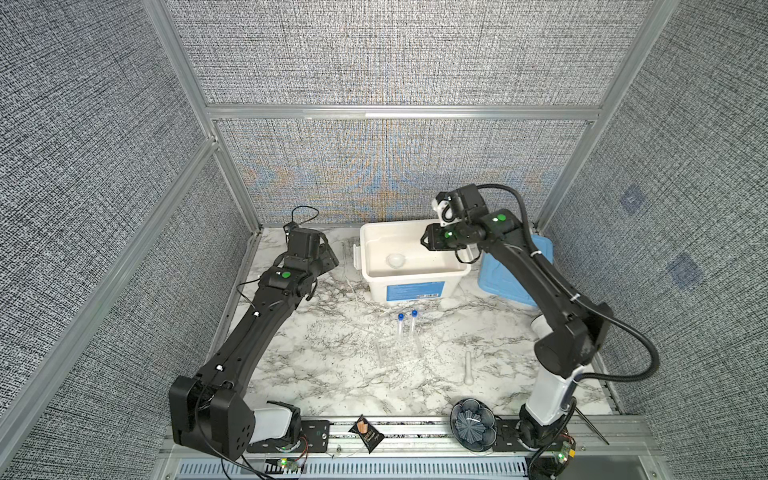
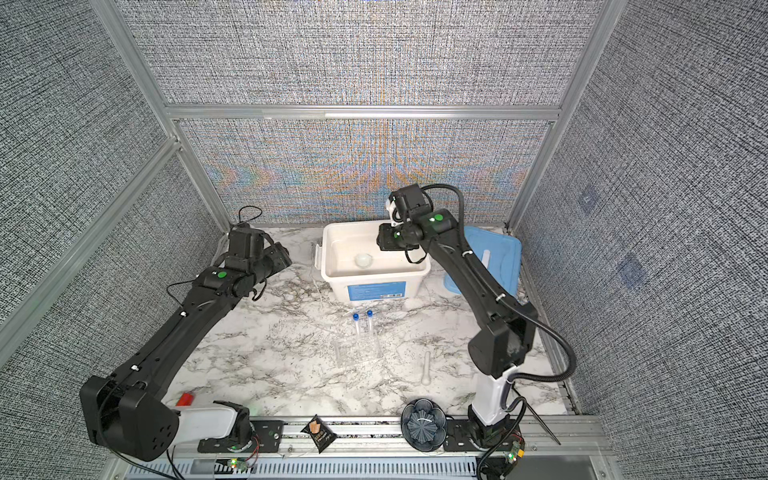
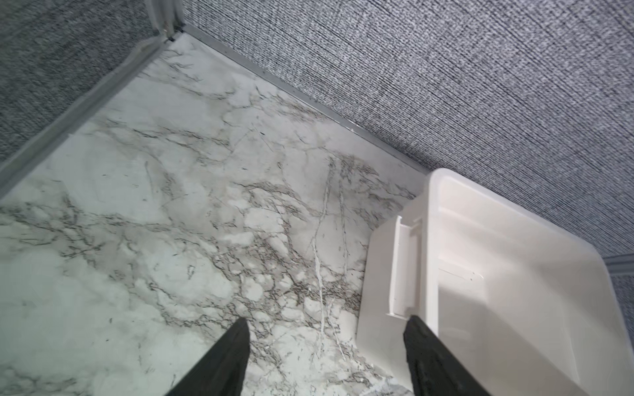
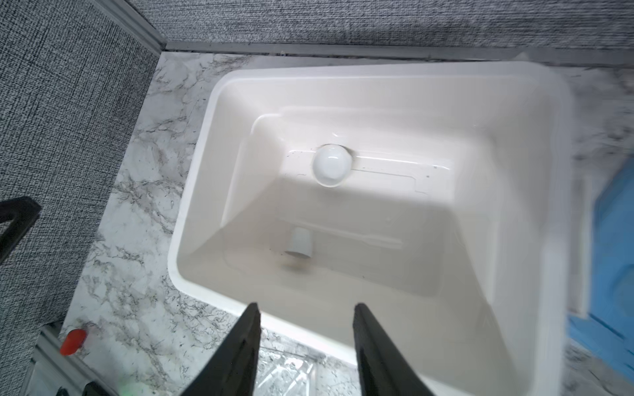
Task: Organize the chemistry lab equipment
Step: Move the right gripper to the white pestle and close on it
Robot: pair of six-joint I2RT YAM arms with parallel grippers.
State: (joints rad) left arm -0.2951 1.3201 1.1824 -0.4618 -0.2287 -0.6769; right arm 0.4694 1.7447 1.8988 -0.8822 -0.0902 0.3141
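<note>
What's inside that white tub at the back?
One small white dish lies on the tub floor: a round dish toward the back left; a second small white piece, blurred, is apparently still dropping in. In both top views the right gripper covers the tub's right part.

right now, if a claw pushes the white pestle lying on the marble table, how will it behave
The white pestle lies flat and looks round, so it would probably roll sideways. Its smooth white surface may slip in a pinch. It seems stiff, likely chipping if dropped.
</note>
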